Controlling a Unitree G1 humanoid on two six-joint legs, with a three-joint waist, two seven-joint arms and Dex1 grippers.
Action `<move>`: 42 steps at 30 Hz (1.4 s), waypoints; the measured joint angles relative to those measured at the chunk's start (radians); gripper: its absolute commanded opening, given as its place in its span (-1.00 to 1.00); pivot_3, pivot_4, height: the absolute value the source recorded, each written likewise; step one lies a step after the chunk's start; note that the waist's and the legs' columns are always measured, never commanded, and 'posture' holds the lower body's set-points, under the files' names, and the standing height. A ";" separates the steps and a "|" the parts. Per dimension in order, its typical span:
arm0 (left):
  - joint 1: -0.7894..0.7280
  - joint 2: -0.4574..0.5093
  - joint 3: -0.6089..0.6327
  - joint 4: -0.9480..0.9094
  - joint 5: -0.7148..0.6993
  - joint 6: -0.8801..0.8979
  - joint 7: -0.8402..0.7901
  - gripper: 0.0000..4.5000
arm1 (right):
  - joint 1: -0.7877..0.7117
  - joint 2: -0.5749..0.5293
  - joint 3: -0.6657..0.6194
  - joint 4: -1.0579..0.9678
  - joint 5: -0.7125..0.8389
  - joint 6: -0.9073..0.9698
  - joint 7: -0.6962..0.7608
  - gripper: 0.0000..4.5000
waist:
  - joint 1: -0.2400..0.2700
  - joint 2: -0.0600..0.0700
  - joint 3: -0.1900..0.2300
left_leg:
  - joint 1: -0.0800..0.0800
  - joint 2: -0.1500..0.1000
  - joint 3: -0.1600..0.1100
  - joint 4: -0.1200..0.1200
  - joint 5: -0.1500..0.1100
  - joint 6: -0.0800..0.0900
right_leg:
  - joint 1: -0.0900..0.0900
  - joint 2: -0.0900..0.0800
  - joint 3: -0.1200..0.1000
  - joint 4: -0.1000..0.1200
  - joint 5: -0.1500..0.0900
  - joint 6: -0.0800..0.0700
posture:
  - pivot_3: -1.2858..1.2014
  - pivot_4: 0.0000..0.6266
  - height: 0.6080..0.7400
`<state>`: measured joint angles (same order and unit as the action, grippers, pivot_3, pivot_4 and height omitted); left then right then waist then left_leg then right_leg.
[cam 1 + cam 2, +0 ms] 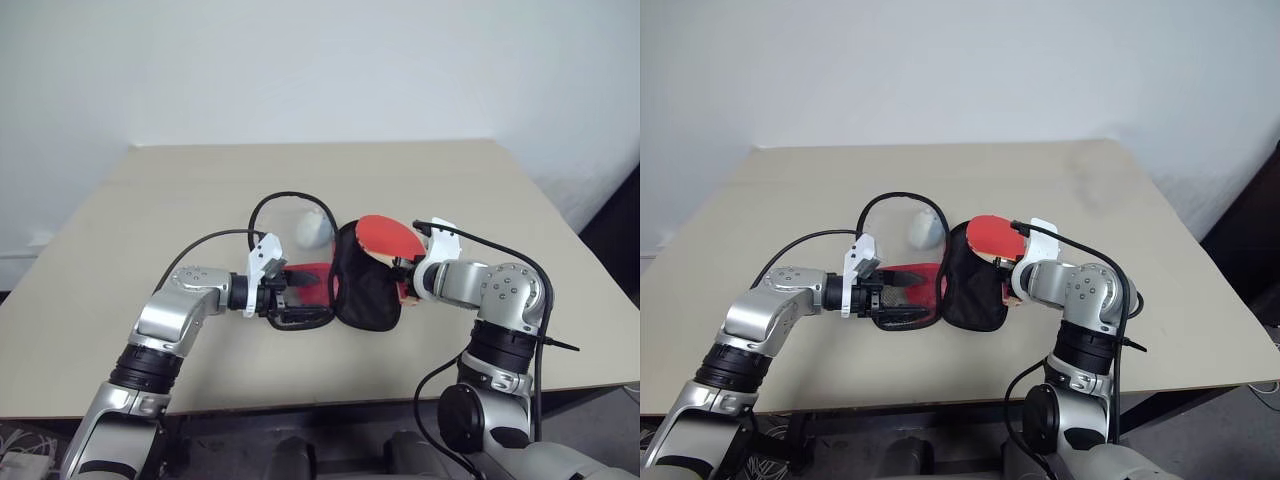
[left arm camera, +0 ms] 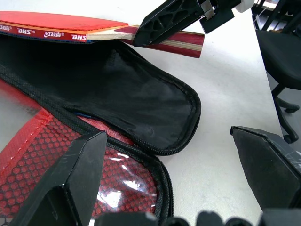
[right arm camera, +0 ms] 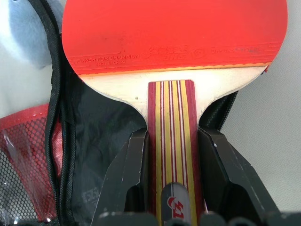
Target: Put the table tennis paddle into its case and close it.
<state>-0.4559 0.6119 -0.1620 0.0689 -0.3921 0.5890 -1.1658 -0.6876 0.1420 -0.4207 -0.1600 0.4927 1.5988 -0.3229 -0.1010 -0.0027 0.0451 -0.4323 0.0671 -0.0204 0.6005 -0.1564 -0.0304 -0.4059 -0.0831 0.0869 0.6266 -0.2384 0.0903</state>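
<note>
The case lies unzipped on the table, its black half spread flat with the lining up beside its red windowed half. My right gripper is shut on the striped wooden handle of the table tennis paddle. It holds the red face over the far edge of the black half. My left gripper is open at the case's near end. One of its fingers is over the red panel; the other stands over bare table.
A pale rounded object sits inside the case's windowed half. Black cables loop from both wrists above the case. Beige tabletop stretches out on all sides, with a white wall behind. A black office chair stands past the table's edge.
</note>
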 measured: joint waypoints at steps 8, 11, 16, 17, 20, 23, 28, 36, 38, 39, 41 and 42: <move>0.000 0.000 0.000 0.000 0.000 0.000 0.002 1.00 | 0.000 0.000 0.019 -0.013 0.028 0.008 0.010 -0.51 | 0.000 0.000 0.000 | 0.000 0.000 0.000 -0.001 0.000 0.000 | -0.001 0.000 0.000 0.000 0.000 0.000 | 0.03 -1.00 1.00; 0.000 0.000 0.000 0.000 0.000 0.000 0.002 1.00 | 0.000 0.000 0.045 -0.013 0.040 0.008 0.012 -0.51 | 0.000 0.000 0.000 | 0.000 0.000 0.000 -0.001 0.000 0.000 | -0.001 0.000 0.000 0.000 0.000 0.000 | 0.03 -1.00 1.00; 0.000 0.000 0.000 0.000 0.000 0.002 0.003 1.00 | 0.002 0.000 0.055 0.003 0.035 0.008 0.014 -0.51 | 0.000 0.000 0.000 | 0.000 0.000 0.000 -0.001 0.000 0.000 | 0.000 0.000 0.000 0.000 0.000 0.000 | 0.03 -1.00 1.00; 0.000 0.000 0.000 0.000 0.000 0.003 0.003 1.00 | 0.003 0.000 0.053 0.012 0.030 0.008 0.014 -0.51 | 0.000 0.000 0.000 | 0.000 0.000 0.000 -0.001 0.000 0.000 | 0.000 0.000 0.000 0.000 0.000 0.000 | 0.03 -1.00 1.00; 0.000 0.000 0.000 0.000 0.000 0.009 0.003 1.00 | 0.005 0.000 0.055 0.020 0.023 0.008 0.014 -0.51 | 0.000 0.000 0.000 | 0.000 0.000 0.000 -0.001 0.000 0.000 | 0.000 0.000 0.000 0.000 0.000 0.000 | 0.03 -1.00 1.00; 0.000 0.000 0.000 0.000 0.000 0.010 0.003 1.00 | 0.006 0.000 0.058 0.019 0.020 0.008 0.014 -0.51 | 0.000 0.000 0.000 | 0.000 0.000 0.000 -0.001 0.000 0.000 | 0.000 0.000 0.000 0.000 0.000 0.000 | 0.03 -1.00 1.00; 0.000 0.001 0.000 -0.001 0.000 0.010 0.003 1.00 | 0.006 0.000 0.058 0.019 0.016 0.008 0.014 -0.51 | 0.001 0.000 0.000 | 0.000 0.000 0.000 -0.001 0.000 0.000 | 0.000 0.000 0.000 0.000 0.000 0.000 | 0.03 -1.00 1.00; 0.000 0.001 0.000 -0.002 0.000 0.011 0.003 1.00 | 0.006 0.000 0.043 0.024 -0.010 -0.004 -0.003 0.54 | 0.000 0.000 0.000 | 0.000 0.000 0.000 -0.001 0.000 0.000 | 0.000 0.000 0.000 0.000 0.000 0.000 | 0.03 -1.00 1.00; 0.000 0.001 0.000 -0.002 0.000 0.011 0.003 1.00 | 0.006 0.000 0.041 0.028 -0.014 -0.013 -0.003 0.83 | 0.000 0.000 0.000 | 0.000 0.000 0.000 -0.001 0.000 0.000 | 0.000 0.000 0.000 0.000 0.000 0.000 | 0.03 -1.00 1.00; 0.000 0.001 0.000 -0.002 0.000 0.011 0.003 1.00 | 0.006 0.000 0.040 0.029 -0.014 -0.018 -0.002 0.96 | 0.000 0.000 0.000 | 0.000 0.000 0.000 -0.001 0.000 0.000 | 0.000 0.000 0.000 0.000 0.000 0.000 | 0.03 -1.00 1.00; 0.000 0.001 0.000 -0.002 0.000 0.011 0.003 1.00 | 0.006 0.000 0.040 0.029 -0.012 -0.029 0.001 0.96 | 0.000 0.000 0.000 | 0.000 0.000 0.000 -0.001 0.000 0.000 | 0.000 0.000 0.000 0.000 0.000 0.000 | 0.03 -1.00 1.00; 0.000 0.001 0.000 -0.002 0.000 0.011 0.003 1.00 | 0.007 0.000 0.043 0.028 -0.011 -0.032 0.013 0.96 | 0.000 0.000 0.000 | 0.000 0.000 0.000 -0.001 0.000 0.000 | 0.000 0.000 0.000 0.000 0.000 0.000 | 0.03 -1.00 1.00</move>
<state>-0.4558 0.6126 -0.1620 0.0665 -0.3918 0.5998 -1.1631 -0.6811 0.1419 -0.3773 -0.1318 0.4822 1.5664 -0.3098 -0.1009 -0.0027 0.0451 -0.4323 0.0670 -0.0203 0.5999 -0.1561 -0.0302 -0.4062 -0.0831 0.0870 0.6267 -0.2384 0.0904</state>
